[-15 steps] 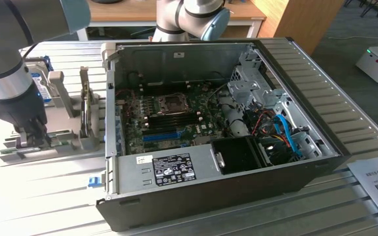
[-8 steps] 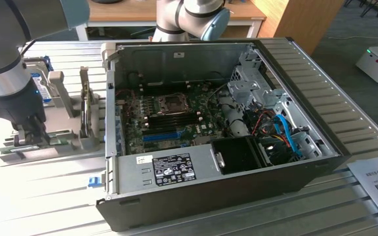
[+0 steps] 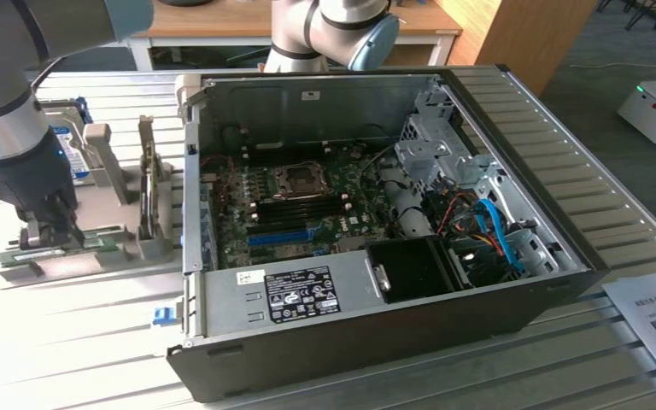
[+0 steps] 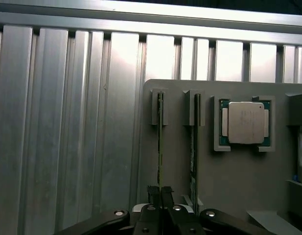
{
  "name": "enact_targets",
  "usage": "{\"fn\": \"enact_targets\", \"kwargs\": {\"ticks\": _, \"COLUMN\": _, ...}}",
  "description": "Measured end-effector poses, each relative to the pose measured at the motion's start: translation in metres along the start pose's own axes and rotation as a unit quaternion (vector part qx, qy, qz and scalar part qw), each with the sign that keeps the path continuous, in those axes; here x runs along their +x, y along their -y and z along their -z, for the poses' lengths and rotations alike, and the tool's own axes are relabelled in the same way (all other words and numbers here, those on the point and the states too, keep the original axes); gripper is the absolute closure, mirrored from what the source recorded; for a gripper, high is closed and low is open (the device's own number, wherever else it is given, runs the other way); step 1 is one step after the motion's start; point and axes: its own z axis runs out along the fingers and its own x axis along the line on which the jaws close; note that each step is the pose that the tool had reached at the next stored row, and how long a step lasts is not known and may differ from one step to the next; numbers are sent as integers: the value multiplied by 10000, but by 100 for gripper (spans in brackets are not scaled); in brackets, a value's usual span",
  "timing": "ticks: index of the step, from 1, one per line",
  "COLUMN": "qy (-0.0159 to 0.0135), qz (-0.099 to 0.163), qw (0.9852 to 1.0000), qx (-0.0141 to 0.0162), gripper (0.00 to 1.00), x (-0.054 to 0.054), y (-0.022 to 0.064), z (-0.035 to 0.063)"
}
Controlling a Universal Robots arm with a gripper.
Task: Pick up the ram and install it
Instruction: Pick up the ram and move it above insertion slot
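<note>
Finding 1, task status: the ram (image 4: pixel 160 142) stands on edge in a slot of the grey holder (image 4: pixel 239 181), on the table (image 4: pixel 67 122) beside the computer case (image 3: pixel 419 333). It is not yet lifted out. My pincer (image 4: pixel 160 196) is down over the middle of it, its fingers drawn together with the thin board between them. I judge this a closed grasp on the ram, made but not yet carried anywhere. Lifting, carrying to the case and seating the stick on the motherboard (image 3: pixel 305 205) are all outstanding, so the job is at an early stage.

Finding 2, count, from the wrist view:
- 2 sticks on edge in the holder: the ram I grasp and a second stick (image 4: pixel 194 142) just beside it in the neighbouring slot.
- 1 processor chip (image 4: pixel 245 122) lying flat in its own recess, further along the holder.

From the exterior view:
- 1 case, lying open with its side panel off.
- 1 motherboard inside it.
</note>
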Motion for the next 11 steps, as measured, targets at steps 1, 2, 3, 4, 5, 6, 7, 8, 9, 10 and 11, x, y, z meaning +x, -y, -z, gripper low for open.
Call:
{"fn": "enact_targets", "kwargs": {"ticks": 1, "qy": 0, "qz": 0, "qw": 10000, "qx": 0, "gripper": 88, "x": 0, "y": 0, "z": 11}}
{"fn": "enact_targets", "kwargs": {"ticks": 2, "qy": 0, "qz": 0, "qw": 10000, "qx": 0, "gripper": 88, "x": -1, "y": -1, "z": 24}}
{"fn": "enact_targets", "kwargs": {"ticks": 3, "qy": 0, "qz": 0, "qw": 10000, "qx": 0, "gripper": 88, "x": -1, "y": -1, "z": 37}}
{"fn": "enact_targets", "kwargs": {"ticks": 4, "qy": 0, "qz": 0, "qw": 10000, "qx": 0, "gripper": 88, "x": -2, "y": -2, "z": 62}}
{"fn": "enact_targets", "kwargs": {"ticks": 5, "qy": 0, "qz": 0, "qw": 10000, "qx": 1, "gripper": 88, "x": -2, "y": -3, "z": 76}}
{"fn": "enact_targets", "kwargs": {"ticks": 6, "qy": 0, "qz": 0, "qw": 10000, "qx": 0, "gripper": 88, "x": -2, "y": -3, "z": 88}}
{"fn": "enact_targets", "kwargs": {"ticks": 7, "qy": 0, "qz": 0, "qw": 10000, "qx": 0, "gripper": 88, "x": -2, "y": -3, "z": 102}}
{"fn": "enact_targets", "kwargs": {"ticks": 8, "qy": 0, "qz": 0, "qw": 10000, "qx": 0, "gripper": 88, "x": -3, "y": -4, "z": 115}}
{"fn": "enact_targets", "kwargs": {"ticks": 9, "qy": 0, "qz": 0, "qw": 10000, "qx": 0, "gripper": 88, "x": -3, "y": -4, "z": 128}}
{"fn": "enact_targets", "kwargs": {"ticks": 10, "qy": 0, "qz": 0, "qw": 10000, "qx": 0, "gripper": 88, "x": -3, "y": -5, "z": 141}}
{"fn": "enact_targets", "kwargs": {"ticks": 11, "qy": 0, "qz": 0, "qw": 10000, "qx": 0, "gripper": 88, "x": -4, "y": -5, "z": 154}}
